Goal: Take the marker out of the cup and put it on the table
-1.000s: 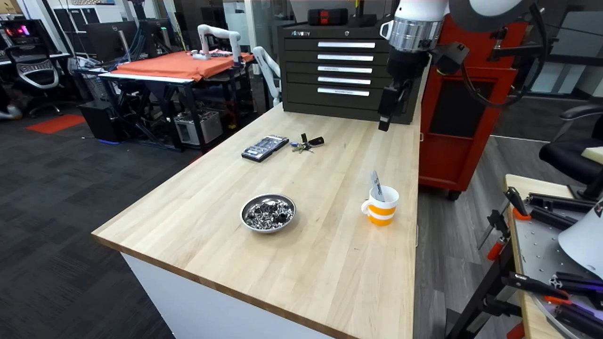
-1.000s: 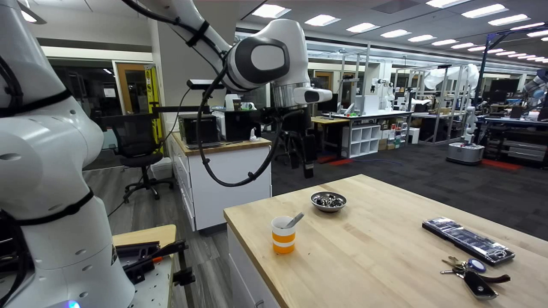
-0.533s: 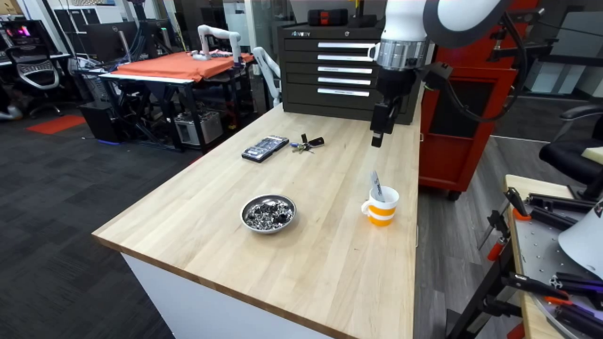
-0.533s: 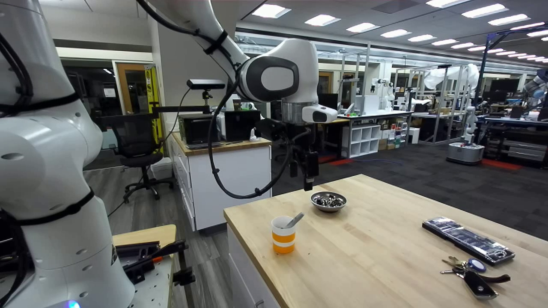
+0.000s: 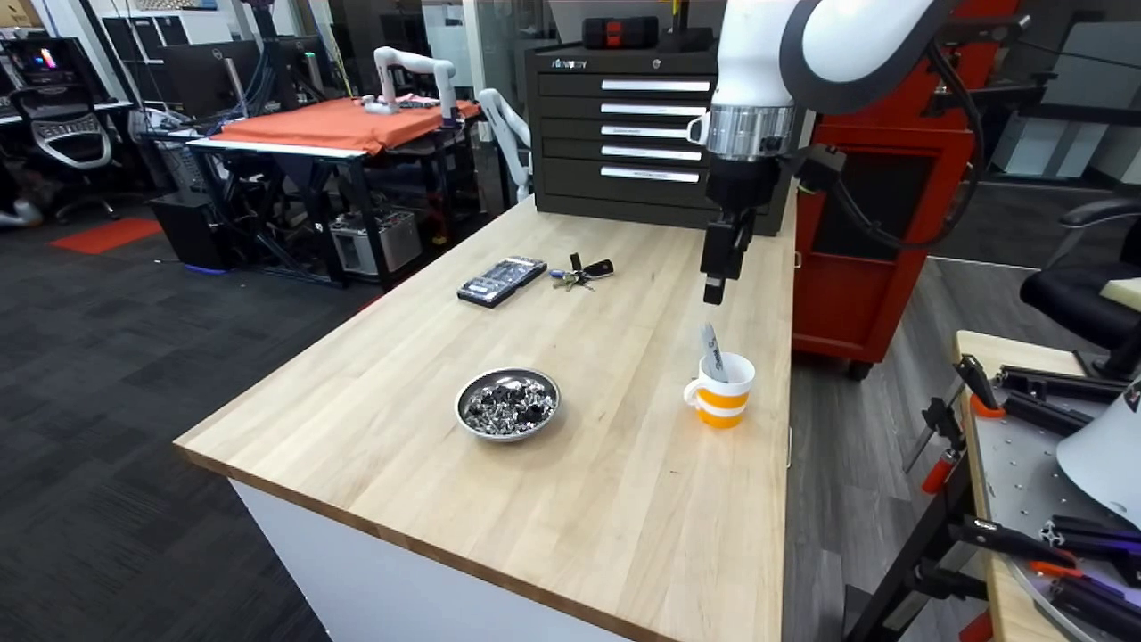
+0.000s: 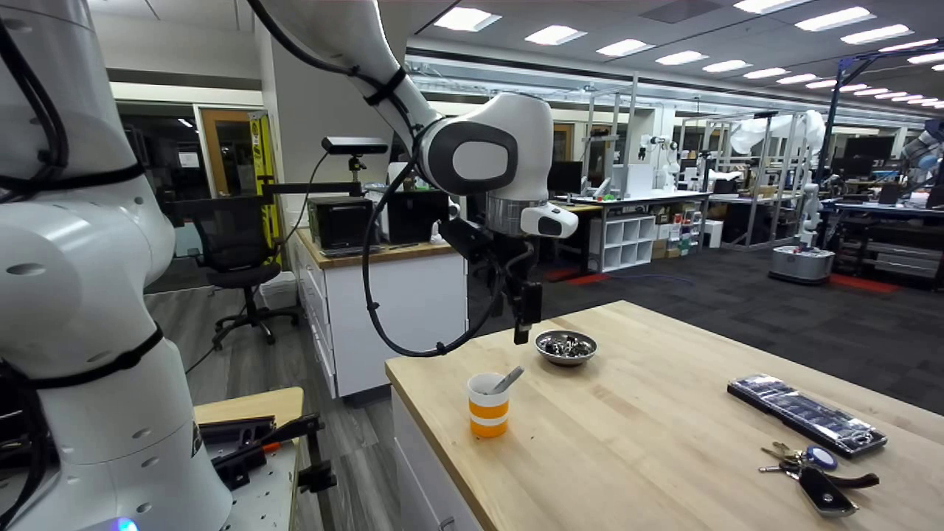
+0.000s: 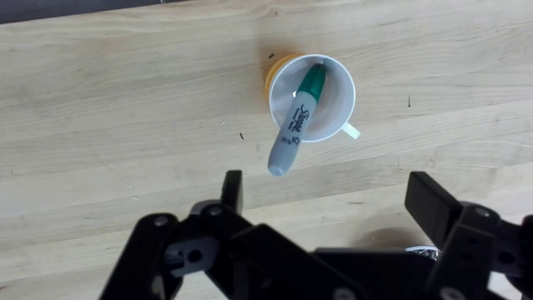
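Note:
A grey marker with a green cap (image 7: 295, 121) leans in a white cup with orange bands (image 7: 338, 104), cap end down. Its grey end sticks out over the rim. The cup stands upright on the wooden table (image 5: 606, 499), near an edge, in both exterior views (image 5: 724, 403) (image 6: 488, 414). The marker's upper end shows there too (image 5: 711, 348) (image 6: 509, 379). My gripper (image 7: 325, 182) is open and empty, its fingers wide apart. In the wrist view the marker's end lies just beyond the fingertips, nearer the left one. In an exterior view the gripper (image 5: 716, 290) hangs above the marker, apart from it.
A metal bowl of small metal parts (image 5: 508, 437) stands on the table near the cup; its rim peeks out behind a finger in the wrist view (image 7: 421, 248). A flat clear-lidded case (image 5: 501, 281) and keys (image 5: 579, 275) lie farther off. A dark drawer chest (image 5: 660, 192) stands at one end.
My gripper has come down toward the table and nearer to the cup and marker. The cup, the marker and the other objects have not moved.

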You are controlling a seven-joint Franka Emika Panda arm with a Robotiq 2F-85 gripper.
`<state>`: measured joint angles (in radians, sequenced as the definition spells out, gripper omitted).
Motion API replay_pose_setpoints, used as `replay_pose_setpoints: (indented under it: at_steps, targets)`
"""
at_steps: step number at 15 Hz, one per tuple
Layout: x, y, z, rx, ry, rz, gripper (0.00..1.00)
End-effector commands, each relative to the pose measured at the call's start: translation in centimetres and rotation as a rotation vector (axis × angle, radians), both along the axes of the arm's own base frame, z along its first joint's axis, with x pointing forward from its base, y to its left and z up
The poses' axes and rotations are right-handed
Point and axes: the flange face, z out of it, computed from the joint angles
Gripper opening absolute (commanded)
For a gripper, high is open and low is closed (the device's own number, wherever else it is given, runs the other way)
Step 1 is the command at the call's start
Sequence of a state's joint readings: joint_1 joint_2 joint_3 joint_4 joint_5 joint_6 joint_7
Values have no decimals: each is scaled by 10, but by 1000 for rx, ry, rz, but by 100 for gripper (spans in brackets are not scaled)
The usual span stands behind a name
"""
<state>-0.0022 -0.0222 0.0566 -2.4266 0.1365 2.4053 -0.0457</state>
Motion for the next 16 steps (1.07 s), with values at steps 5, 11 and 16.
replay_pose_setpoints:
  at_steps: [5,11,16]
  targets:
    - [0,0,-11,13,19,43,100]
    - [0,0,-12,27,19,49,100]
    - [3,-7,-25,-8,17,51,100]
